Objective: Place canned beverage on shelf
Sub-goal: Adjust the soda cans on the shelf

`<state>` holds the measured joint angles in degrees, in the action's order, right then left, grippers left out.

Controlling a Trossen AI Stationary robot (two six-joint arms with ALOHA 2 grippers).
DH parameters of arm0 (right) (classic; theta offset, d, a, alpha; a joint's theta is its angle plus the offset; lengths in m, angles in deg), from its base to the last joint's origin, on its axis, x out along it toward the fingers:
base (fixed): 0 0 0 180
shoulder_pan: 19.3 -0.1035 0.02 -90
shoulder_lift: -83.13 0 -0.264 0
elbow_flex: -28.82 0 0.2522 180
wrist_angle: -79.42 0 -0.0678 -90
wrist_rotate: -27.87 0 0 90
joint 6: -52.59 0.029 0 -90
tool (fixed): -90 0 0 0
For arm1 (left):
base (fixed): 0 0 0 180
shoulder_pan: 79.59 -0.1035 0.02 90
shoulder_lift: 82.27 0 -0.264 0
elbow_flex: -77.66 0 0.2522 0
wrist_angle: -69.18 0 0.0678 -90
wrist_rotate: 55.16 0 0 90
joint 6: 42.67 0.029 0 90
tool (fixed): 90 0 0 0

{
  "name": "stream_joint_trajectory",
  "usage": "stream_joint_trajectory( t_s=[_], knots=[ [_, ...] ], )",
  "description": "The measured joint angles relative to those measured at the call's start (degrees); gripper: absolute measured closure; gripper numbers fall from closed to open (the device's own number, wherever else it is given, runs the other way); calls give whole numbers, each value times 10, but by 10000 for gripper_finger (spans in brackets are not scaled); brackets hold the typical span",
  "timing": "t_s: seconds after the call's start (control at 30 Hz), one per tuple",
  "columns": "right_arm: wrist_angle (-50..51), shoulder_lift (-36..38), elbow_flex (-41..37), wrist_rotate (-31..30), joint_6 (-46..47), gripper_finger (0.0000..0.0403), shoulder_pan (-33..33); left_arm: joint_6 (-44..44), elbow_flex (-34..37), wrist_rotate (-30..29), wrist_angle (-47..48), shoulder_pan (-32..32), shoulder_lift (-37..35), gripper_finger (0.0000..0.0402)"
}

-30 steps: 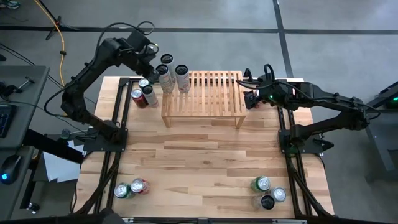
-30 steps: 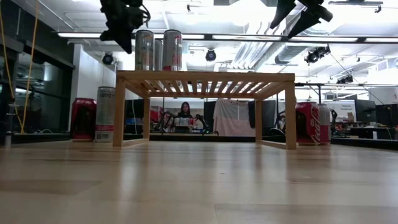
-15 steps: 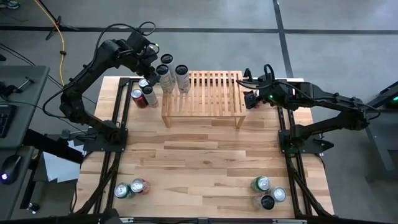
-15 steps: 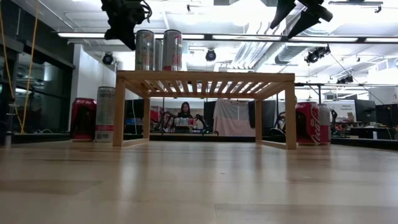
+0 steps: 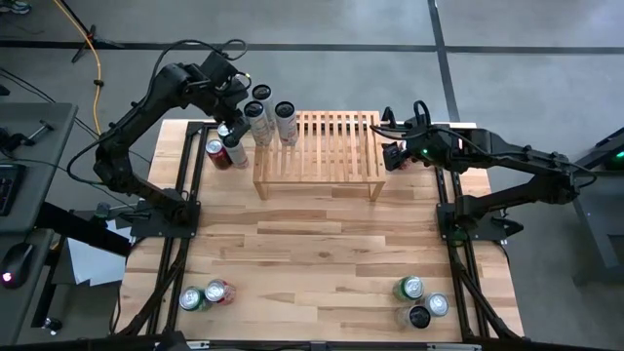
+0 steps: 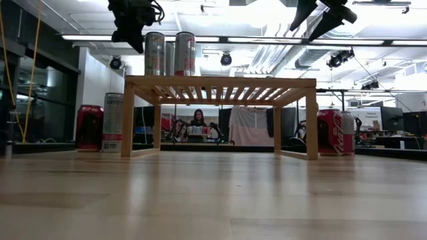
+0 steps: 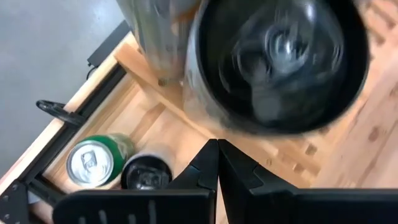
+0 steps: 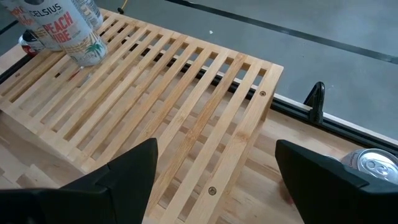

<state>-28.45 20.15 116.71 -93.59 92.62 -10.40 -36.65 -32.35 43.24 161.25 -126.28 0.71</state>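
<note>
While three cans (image 5: 269,115) already stand at the shelf's (image 5: 331,146) left end, the left gripper (image 5: 232,86) hangs above that end, fingers shut and empty. Beside the shelf's right end the right gripper (image 5: 393,148) hovers wide open, empty, over a red can (image 5: 394,157) (rigid, smooth, probably slippery: grip mid-wall).

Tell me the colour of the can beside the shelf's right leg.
Red can, clearest in the low view.
</note>
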Motion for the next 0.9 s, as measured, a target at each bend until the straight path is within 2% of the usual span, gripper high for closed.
stream_joint_trajectory(
  t_s=[0.27, 0.47, 0.73, 0.9],
  knots=[
    [0, 0, 0, 0, 0, 91, 0, 66, 14, -2, -2, -1, -2, 401],
    [0, 0, 0, 0, 0, 91, 0, 170, 94, 0, -35, 1, -36, 401],
    [0, 0, 0, 0, -4, 91, 1, 274, 187, 7, -143, 1, -106, 401],
    [0, 0, 0, 0, -4, 91, 1, 296, 230, 5, -179, 1, -108, 401]
  ],
)
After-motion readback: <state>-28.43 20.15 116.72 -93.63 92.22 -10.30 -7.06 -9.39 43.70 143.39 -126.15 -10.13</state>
